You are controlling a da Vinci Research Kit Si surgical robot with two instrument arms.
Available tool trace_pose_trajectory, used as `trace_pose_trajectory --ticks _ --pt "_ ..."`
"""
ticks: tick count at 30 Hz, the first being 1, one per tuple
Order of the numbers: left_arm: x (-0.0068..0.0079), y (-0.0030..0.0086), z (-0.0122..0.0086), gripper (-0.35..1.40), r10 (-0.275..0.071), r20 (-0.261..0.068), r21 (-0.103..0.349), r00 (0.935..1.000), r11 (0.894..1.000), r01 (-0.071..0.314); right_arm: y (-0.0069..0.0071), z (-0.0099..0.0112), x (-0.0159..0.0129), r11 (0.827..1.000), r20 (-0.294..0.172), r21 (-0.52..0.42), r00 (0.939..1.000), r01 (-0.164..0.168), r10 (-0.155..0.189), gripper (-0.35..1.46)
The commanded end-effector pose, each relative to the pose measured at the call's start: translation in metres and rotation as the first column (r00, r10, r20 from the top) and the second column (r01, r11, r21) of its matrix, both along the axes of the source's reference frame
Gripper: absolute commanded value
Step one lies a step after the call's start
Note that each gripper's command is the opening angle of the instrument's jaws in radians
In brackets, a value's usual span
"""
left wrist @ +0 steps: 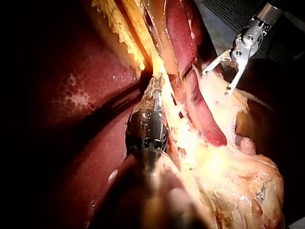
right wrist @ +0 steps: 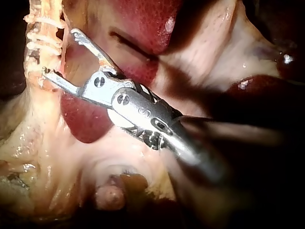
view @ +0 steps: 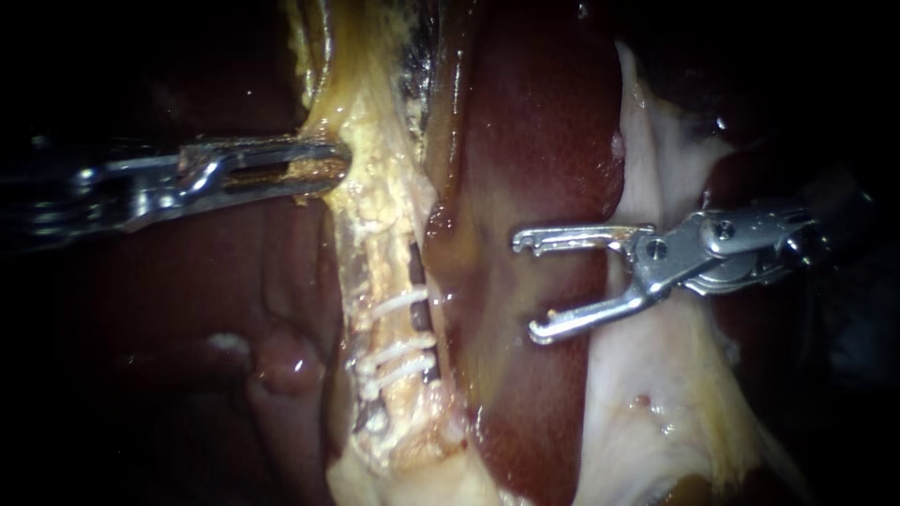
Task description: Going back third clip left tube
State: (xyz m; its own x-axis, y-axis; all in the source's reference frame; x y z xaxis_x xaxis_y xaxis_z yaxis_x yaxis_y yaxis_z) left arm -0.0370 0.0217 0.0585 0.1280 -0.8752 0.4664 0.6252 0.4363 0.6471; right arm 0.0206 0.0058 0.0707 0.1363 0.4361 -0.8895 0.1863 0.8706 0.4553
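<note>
Finding: the pale yellow, fat-crusted tube (view: 380, 225) runs down the centre-left of the endoscope frame. It carries three white clips (view: 401, 349) stacked close together on its lower stretch. The left instrument (view: 333, 167) enters from the left edge, and its jaws are pressed together on the tube's edge well above the clips, pinching it. The left wrist view confirms this grip (left wrist: 155, 88). The right instrument (view: 527, 286) sits right of centre with jaws spread wide and nothing between them. Its hooked tips lie over the glossy dark red liver lobe (view: 544, 141), just beside the clipped stretch. In the right wrist view (right wrist: 59, 52) one tip appears very near the clips (right wrist: 45, 36). Risks, as judged: a retreat with the jaws spread could rake the liver surface or catch a clip and loosen it. Any extra pull from the left instrument could tear the thin tube or strain the clips. Pale whitish tissue (view: 656, 394) behind the right shaft could also snag.
</note>
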Motion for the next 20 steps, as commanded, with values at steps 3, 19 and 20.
trace_pose_trajectory --ticks 3,19,20 --pt "-0.0006 -0.0003 0.0004 -0.35 0.005 -0.001 0.009 1.0000 1.000 -0.005 0.0001 -0.0002 0.0000 1.000 -0.002 -0.005 1.0000 -0.001 0.001 0.60" --pt "-0.0012 -0.0007 0.0018 -0.35 0.023 -0.013 0.026 0.9997 0.999 -0.023 0.0001 -0.0006 0.0002 1.000 -0.002 -0.003 1.0000 -0.002 0.002 0.60" --pt "-0.0012 -0.0007 0.0018 -0.35 0.023 -0.013 0.026 0.9997 0.999 -0.023 0.0001 -0.0007 0.0002 1.000 -0.002 -0.003 1.0000 -0.002 0.002 0.60"
